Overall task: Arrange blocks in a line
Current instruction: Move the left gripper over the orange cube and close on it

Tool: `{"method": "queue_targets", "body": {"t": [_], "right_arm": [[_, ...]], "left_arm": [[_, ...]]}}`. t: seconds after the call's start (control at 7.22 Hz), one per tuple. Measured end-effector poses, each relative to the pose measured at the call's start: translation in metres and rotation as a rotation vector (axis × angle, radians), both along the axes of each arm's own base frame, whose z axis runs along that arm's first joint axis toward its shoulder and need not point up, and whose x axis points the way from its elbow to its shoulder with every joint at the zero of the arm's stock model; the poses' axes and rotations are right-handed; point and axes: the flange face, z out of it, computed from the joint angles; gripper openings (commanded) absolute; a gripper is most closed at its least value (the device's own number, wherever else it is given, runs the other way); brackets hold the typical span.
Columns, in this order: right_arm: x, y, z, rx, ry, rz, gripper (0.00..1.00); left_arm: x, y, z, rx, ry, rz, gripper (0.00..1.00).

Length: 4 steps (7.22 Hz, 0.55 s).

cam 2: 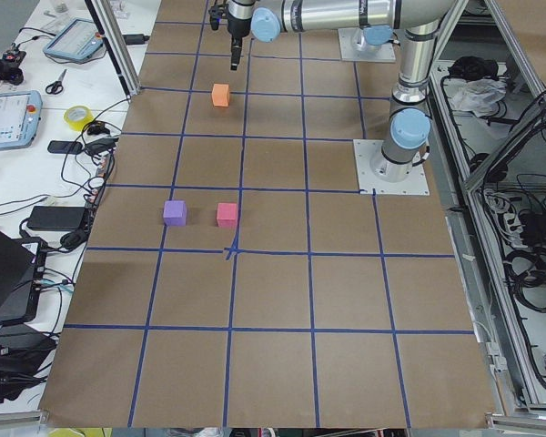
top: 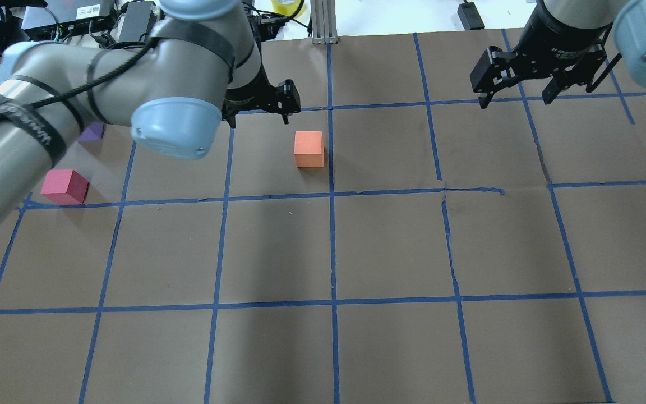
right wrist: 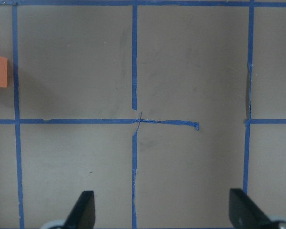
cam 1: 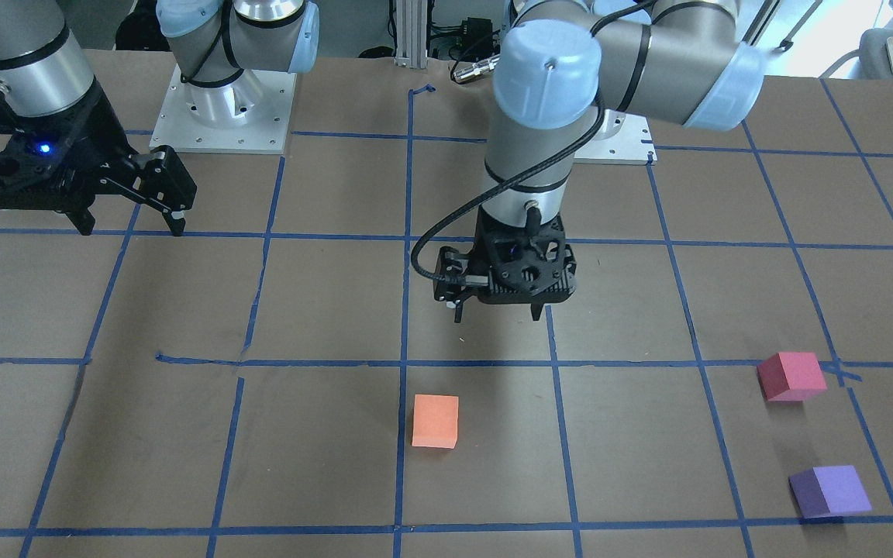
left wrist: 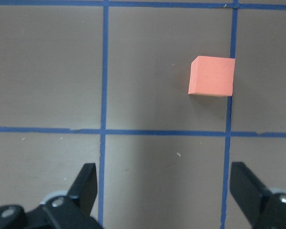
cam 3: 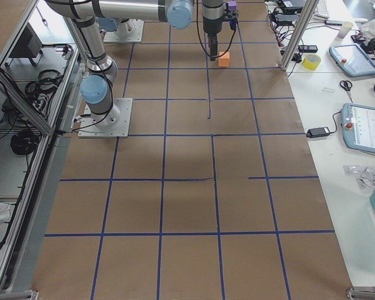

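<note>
The orange block [cam 1: 435, 421] sits alone near the table's middle, by a blue tape line; it also shows in the overhead view [top: 308, 148] and the left wrist view [left wrist: 212, 76]. The pinkish-red block [cam 1: 791, 376] and the purple block [cam 1: 830, 490] lie apart on my left side. In the overhead view the pinkish-red block [top: 65, 186] is clear and the purple block [top: 93, 132] is partly hidden by my left arm. My left gripper [cam 1: 498, 314] is open and empty above the table, short of the orange block. My right gripper [cam 1: 131, 225] is open, empty and far off.
The table [top: 390, 247] is brown paper with a grid of blue tape. The arm bases [cam 1: 222, 116] are bolted at the robot's edge. Benches with tablets, tape and cables [cam 2: 36, 109] stand past the table's far side.
</note>
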Motion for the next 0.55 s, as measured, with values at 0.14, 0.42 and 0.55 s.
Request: {"method": "queue_targets", "body": {"t": [0.14, 0.42, 0.55], "right_arm": [[0.010, 0.001, 0.000, -0.011, -0.005, -0.047, 1.00], [0.030, 0.005, 0.002, -0.023, -0.008, -0.054, 1.00], [0.033, 0.006, 0.002, -0.023, -0.008, -0.052, 1.00]], "left_arm": [[-0.019, -0.010, -0.032, 0.000, -0.001, 0.011, 1.00], [-0.042, -0.021, -0.083, 0.015, -0.016, 0.010, 1.00], [-0.051, -0.026, -0.102, 0.017, -0.019, -0.001, 1.00]]}}
